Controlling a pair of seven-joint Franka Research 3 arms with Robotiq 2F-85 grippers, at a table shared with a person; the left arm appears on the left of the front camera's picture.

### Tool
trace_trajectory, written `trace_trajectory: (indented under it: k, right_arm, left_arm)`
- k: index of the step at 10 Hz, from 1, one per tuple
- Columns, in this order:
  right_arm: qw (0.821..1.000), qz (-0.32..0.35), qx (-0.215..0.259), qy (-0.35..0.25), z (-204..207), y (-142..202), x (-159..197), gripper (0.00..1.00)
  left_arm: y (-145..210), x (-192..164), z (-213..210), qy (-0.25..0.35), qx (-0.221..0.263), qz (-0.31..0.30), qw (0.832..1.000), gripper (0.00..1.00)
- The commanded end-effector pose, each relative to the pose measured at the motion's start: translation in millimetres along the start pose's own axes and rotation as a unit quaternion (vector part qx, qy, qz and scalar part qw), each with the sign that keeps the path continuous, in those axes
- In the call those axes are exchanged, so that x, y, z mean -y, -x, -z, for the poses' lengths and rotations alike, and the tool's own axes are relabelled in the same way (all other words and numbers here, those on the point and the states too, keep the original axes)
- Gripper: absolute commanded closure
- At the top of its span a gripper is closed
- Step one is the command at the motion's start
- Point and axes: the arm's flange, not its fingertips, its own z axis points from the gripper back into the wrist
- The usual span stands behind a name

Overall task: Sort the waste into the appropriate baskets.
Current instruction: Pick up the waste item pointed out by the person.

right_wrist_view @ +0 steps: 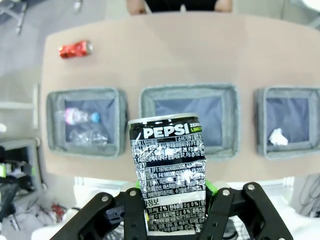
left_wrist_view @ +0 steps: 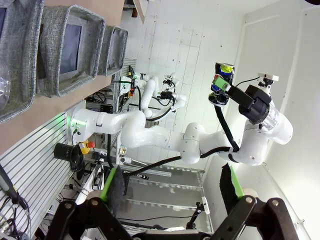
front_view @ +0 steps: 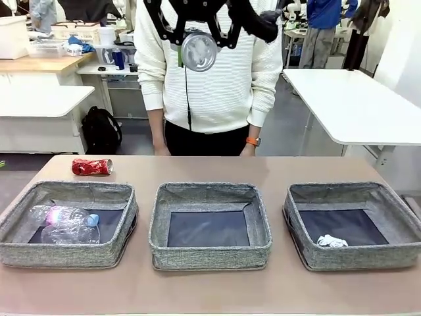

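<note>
Left pincer (left_wrist_view: 170, 175) stood with its jaws spread wide, well apart from the baskets (left_wrist_view: 20, 50), which hung rolled on their sides along the upper left of its wrist view, on the brown bench (left_wrist_view: 45, 109). That view also took in the right arm (left_wrist_view: 165, 135) from the side, with the black can (left_wrist_view: 222, 82) at its tip.

On the bench, farthest left, the red can (front_view: 92, 166) lay on its side just behind the left basket (front_view: 66, 253). Inside that basket lay two clear bottles (front_view: 62, 225), one with a pink label and a blue cap.

The middle basket (front_view: 210, 257) showed its dark flat bottom. High above the bench, in front of the person (front_view: 217, 85) standing at the far edge, the right pincer (right_wrist_view: 172, 190) was clamped narrow on the black can.

The front view gave the can's round silver end, facing the camera. The right wrist view gave its dented black side with white "PEPSI" lettering, and in that picture it overlapped the middle basket's near wall.

The right basket (front_view: 355, 260) held the white paper wad (front_view: 332, 241), which lay towards its near left corner in the front view. From above it was a small pale lump on the dark bottom.
</note>
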Motion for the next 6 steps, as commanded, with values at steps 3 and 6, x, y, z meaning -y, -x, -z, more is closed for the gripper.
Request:
trace_trajectory:
  k: [3,6]
  right_arm:
    - [1.0,0.005,-0.001,0.001,-0.5,1.4,2.4,0.66]
    - [1.0,0.005,-0.001,0.001,-0.5,1.4,2.4,0.66]
  left_arm:
    - [1.6,2.3,-0.1,0.009,-0.003,0.01,1.0,0.0]
    - [1.6,2.3,-0.1,0.009,-0.003,0.01,1.0,0.0]
